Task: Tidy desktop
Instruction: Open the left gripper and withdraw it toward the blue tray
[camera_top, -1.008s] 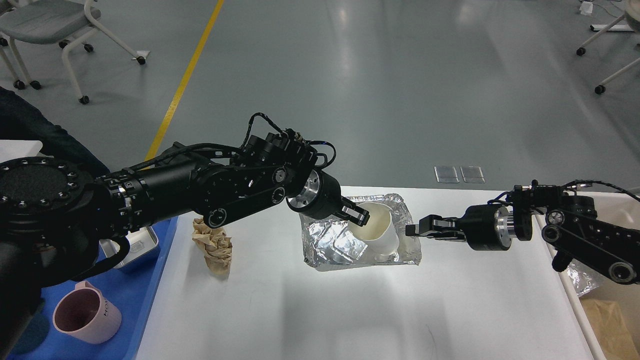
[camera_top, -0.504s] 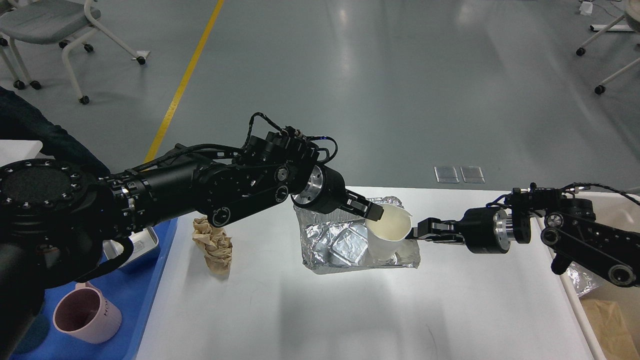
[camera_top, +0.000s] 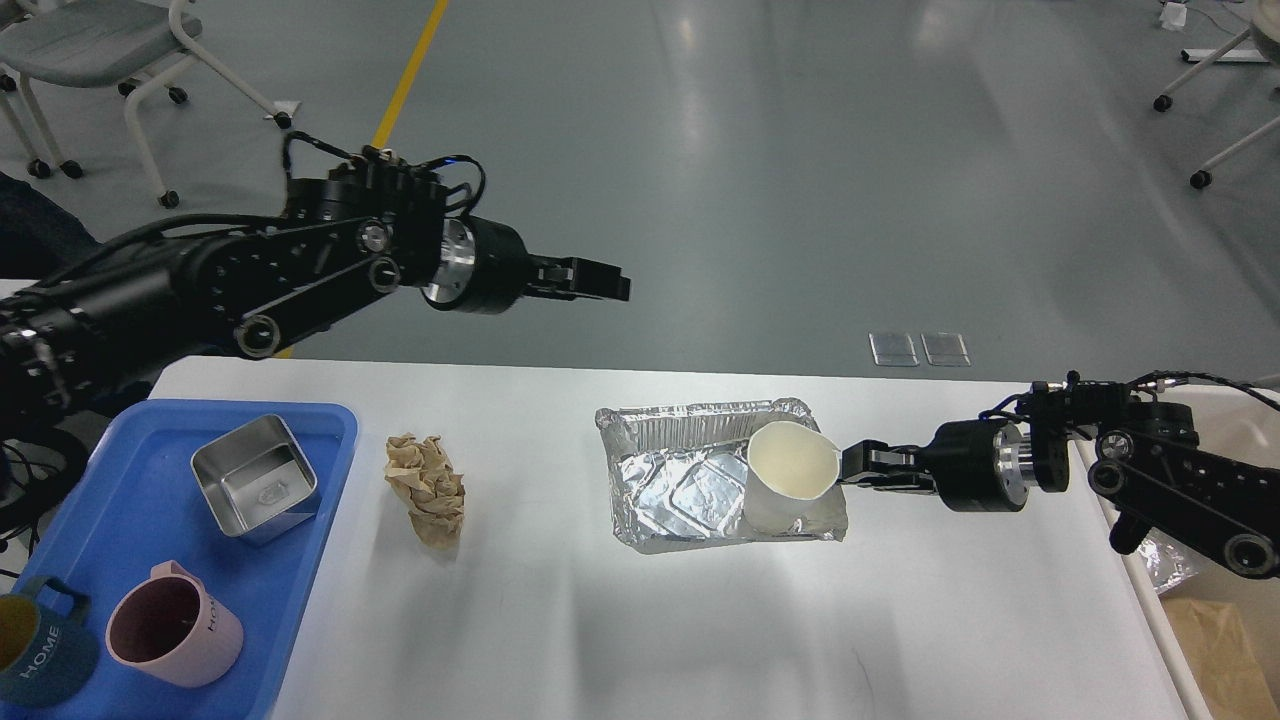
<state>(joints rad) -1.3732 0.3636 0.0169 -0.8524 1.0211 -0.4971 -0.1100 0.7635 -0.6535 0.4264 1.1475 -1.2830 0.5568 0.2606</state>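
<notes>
The white desktop (camera_top: 640, 620) carries a foil tray (camera_top: 680, 490) at its middle. A white paper cup (camera_top: 790, 480) is held tilted above the tray's right end. My right gripper (camera_top: 848, 468) reaches in from the right well above the tray and is shut on the cup's right rim. My left gripper (camera_top: 610, 285) is empty and hangs high above the desktop's far edge, well up and left of the tray. Its fingers point right and look slightly apart. A crumpled brown paper ball (camera_top: 428, 490) lies left of the tray.
A blue tray (camera_top: 330, 500) at the left holds a square steel tin (camera_top: 255, 478), a pink mug (camera_top: 172, 625) and a dark blue mug (camera_top: 40, 650). A beige bin (camera_top: 1215, 640) with foil and brown paper stands at the right edge. Chairs stand on the floor beyond.
My left gripper has let go of the cup and swung up and to the left, away from the tray. The cup now hangs above the tray's right end with my right gripper on its rim.
</notes>
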